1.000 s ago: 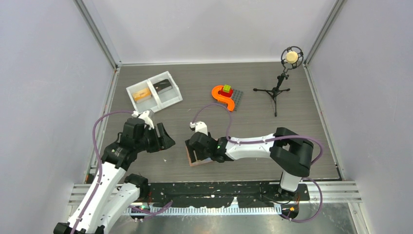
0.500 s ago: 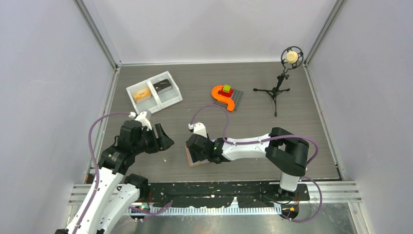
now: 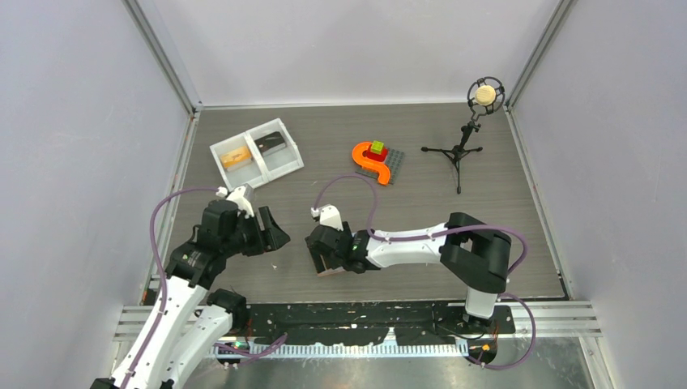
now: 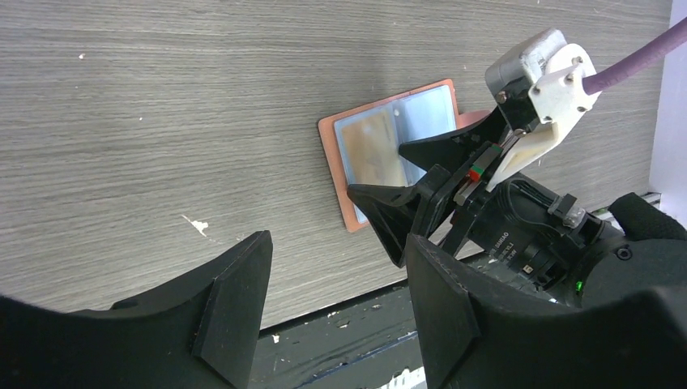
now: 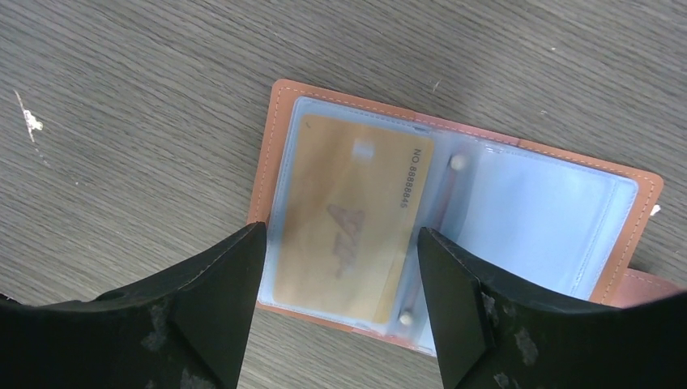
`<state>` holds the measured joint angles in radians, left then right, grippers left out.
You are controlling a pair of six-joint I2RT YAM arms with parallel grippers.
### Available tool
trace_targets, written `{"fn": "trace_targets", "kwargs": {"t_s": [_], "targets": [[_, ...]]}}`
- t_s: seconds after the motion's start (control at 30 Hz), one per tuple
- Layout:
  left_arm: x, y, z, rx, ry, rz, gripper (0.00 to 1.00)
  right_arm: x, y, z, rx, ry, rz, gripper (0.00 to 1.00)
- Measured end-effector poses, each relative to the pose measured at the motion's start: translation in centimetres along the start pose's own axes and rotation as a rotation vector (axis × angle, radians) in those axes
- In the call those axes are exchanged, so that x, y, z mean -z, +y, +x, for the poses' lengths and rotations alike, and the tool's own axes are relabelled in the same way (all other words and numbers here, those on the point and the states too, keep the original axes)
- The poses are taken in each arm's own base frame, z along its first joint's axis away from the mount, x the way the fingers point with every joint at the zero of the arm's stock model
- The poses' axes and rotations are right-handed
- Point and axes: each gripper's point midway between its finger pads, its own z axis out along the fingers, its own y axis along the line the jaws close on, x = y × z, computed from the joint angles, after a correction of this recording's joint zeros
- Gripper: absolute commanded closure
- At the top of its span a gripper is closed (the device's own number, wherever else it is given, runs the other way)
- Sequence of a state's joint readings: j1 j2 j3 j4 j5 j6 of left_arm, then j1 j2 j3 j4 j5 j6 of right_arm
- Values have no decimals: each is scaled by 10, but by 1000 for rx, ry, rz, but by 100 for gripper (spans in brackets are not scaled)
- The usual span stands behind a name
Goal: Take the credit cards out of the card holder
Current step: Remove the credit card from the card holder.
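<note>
The card holder (image 5: 535, 219) lies spread open on the table, salmon-brown outside with light blue pockets. A gold-tan credit card (image 5: 348, 219) sits in its left pocket; the right pocket looks empty. My right gripper (image 5: 340, 235) is open and hovers just above the card, holding nothing. In the top view the right gripper (image 3: 324, 258) hides most of the holder (image 3: 330, 272). My left gripper (image 4: 336, 243) is open and empty, left of the holder (image 4: 425, 113); it also shows in the top view (image 3: 274, 235). A dark grey-black card (image 3: 270, 143) lies in the white tray.
The white two-compartment tray (image 3: 261, 160) stands at the back left, with a tan item (image 3: 236, 159) in its left half. An orange toy on a grey plate (image 3: 370, 160) and a microphone stand (image 3: 462, 150) are farther back. The table's near edge is just below the holder.
My right gripper has stayed almost in place over the open holder. My left gripper has barely shifted.
</note>
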<state>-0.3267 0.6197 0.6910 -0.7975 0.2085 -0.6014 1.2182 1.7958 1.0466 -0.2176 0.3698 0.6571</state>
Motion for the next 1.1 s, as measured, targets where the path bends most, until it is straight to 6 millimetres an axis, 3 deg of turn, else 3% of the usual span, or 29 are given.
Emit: {"fn": "trace_targets", "kwargs": {"t_s": [0.33,0.57,0.77,1.1], "targets": [[1,0,0,-5,-3,2,36,-3,-1,1,25,2,43,24],[1,0,0,-8,-3,2,36,-4,-2,1,32,1,58,37],[-1,0,0,-6,1,1,37,-4,0,0,27,-8,48,40],[-28,9,21,40,121,-23,42,0,2,-1,-18,-51,-36,41]]}}
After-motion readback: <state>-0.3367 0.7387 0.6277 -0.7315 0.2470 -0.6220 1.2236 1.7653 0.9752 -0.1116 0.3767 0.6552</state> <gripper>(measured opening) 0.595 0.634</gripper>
